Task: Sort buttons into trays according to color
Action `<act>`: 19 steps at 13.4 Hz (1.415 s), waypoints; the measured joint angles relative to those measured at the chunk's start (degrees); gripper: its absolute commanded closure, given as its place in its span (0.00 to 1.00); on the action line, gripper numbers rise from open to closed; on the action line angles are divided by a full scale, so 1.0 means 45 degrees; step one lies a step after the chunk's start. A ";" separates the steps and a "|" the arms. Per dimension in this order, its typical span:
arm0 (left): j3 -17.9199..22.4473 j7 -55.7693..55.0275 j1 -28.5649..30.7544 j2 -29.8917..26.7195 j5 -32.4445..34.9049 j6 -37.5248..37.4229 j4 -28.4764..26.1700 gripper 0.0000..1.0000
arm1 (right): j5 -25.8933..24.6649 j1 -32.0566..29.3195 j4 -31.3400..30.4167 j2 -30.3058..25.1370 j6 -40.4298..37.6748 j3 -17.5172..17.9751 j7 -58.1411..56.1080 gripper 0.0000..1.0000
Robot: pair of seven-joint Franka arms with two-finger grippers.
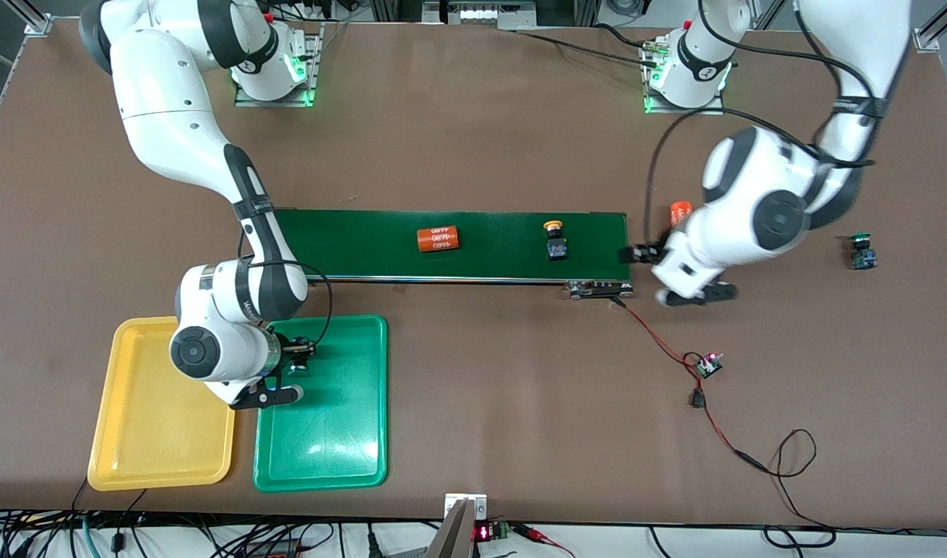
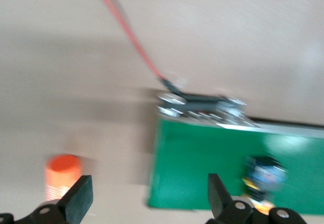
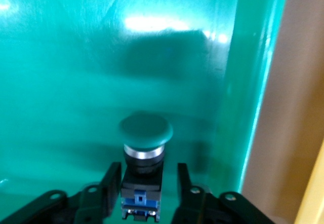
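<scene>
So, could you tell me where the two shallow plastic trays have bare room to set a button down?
The yellow tray has bare floor toward the front camera. The green tray is bare over its nearer half. Its corner nearest the belt is crowded: the right claw hangs there around a green-capped button.

Right claw (image 1: 291,363): over the near tray (image 1: 349,453), with a button (image 3: 145,148) sitting between its fingers.
Second tray (image 1: 125,457): just beside that one, toward the right arm's end of the table.
Left claw (image 1: 642,253): over the end of the belt (image 1: 489,246), fingers spread.
Belt button (image 1: 555,240): on the belt, near the left claw.
Belt can (image 1: 439,239): on the belt too, farther from the left claw than the belt button.
Loose can (image 1: 680,211): on the table, just beside the left claw.
Lone button (image 1: 862,253): on the table, well apart from the left claw, toward the left arm's end.
</scene>
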 measured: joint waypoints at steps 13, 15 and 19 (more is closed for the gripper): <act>0.4674 0.5133 0.2168 0.1192 0.4758 0.1237 -0.0501 0.00 | -0.0005 -0.0684 0.0498 -0.4164 -0.3092 -0.1170 0.1874 0.00; 0.4998 0.6823 0.2959 0.1693 0.4780 0.1895 -0.0509 0.00 | -0.0006 -0.1027 0.0495 -0.4840 -0.3276 -0.1321 0.1874 0.00; 0.5828 0.8875 0.3603 0.2481 0.4782 0.3124 -0.0525 0.00 | -0.0047 -0.1145 0.0490 -0.6114 -0.4789 -0.1811 0.1918 0.00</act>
